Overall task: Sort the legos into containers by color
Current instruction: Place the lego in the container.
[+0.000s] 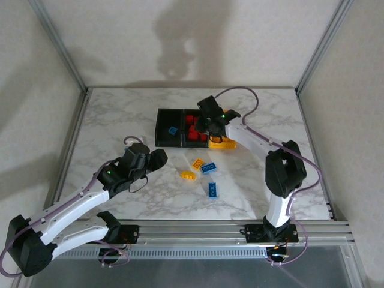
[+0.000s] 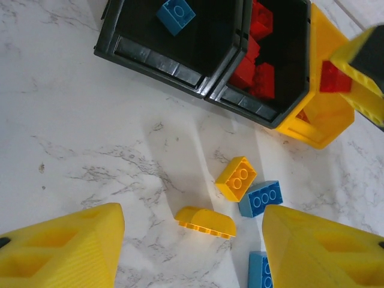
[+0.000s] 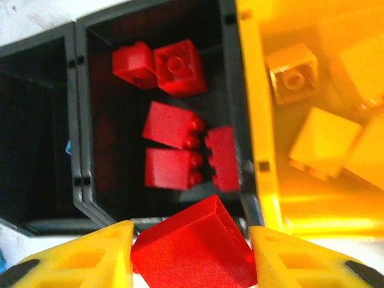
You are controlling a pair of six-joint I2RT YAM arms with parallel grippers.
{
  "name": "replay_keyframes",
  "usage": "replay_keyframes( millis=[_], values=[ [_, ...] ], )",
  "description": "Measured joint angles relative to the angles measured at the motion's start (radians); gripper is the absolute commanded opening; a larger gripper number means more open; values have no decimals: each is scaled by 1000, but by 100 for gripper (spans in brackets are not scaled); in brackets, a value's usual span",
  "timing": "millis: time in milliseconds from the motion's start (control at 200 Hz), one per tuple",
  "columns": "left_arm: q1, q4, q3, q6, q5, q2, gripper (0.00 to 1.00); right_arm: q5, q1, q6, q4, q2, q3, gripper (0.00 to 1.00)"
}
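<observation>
Legos point(image 1: 209, 168) lie loose on the table point(image 1: 114, 120) in the top view, two yellow and two blue, grouped at about 4 o'clock from the left fingers point(image 1: 161, 157). Those are about as near them as the right fingers point(image 1: 206, 127), which hang over the middle black bin point(image 1: 193, 144) beside the yellow bin point(image 1: 223, 144); from up here we cannot tell how wide either pair stands. At the left wrist, the left fingers are spread wide and hold nothing. The curved yellow piece point(image 2: 206, 221) lies just at 12 o'clock from the gap, its long axis running 9 to 3, from one finger toward the other; we judge the wrist must turn before a pinch across its narrow width. A yellow brick point(image 2: 236, 177) and a blue brick point(image 2: 261, 198) sit just beside each other at 1 o'clock beyond it. At the right wrist, the right fingers are clamped on a red brick point(image 3: 195, 249) held above the near rim of the middle black bin, whose five red bricks point(image 3: 174, 126) lie at 12 o'clock, with the yellow bin at 2 o'clock. We judge a short reach toward 12 would put the drop safely inside.
</observation>
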Motion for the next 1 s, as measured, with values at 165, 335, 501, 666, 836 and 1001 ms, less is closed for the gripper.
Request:
replay_keyframes(
  millis=[165,335,501,666,836,1001],
  values=[
    [15,-7,0,0,8,-8,62,-12,-3,-19,-11,141,150,46],
    [28,-17,0,0,15,-9,62,-28,-13,-33,-42,278,307,46],
    [40,-29,0,0,24,-21,62,-35,-28,-35,-64,371,418,48],
    [52,-39,0,1,27,-26,62,-37,-38,-35,-89,426,489,50],
    [54,-48,0,1,29,-26,62,-38,-40,-35,-100,432,502,53],
    [54,-52,0,1,30,-32,62,-51,-40,-35,-100,432,502,57]
  ],
)
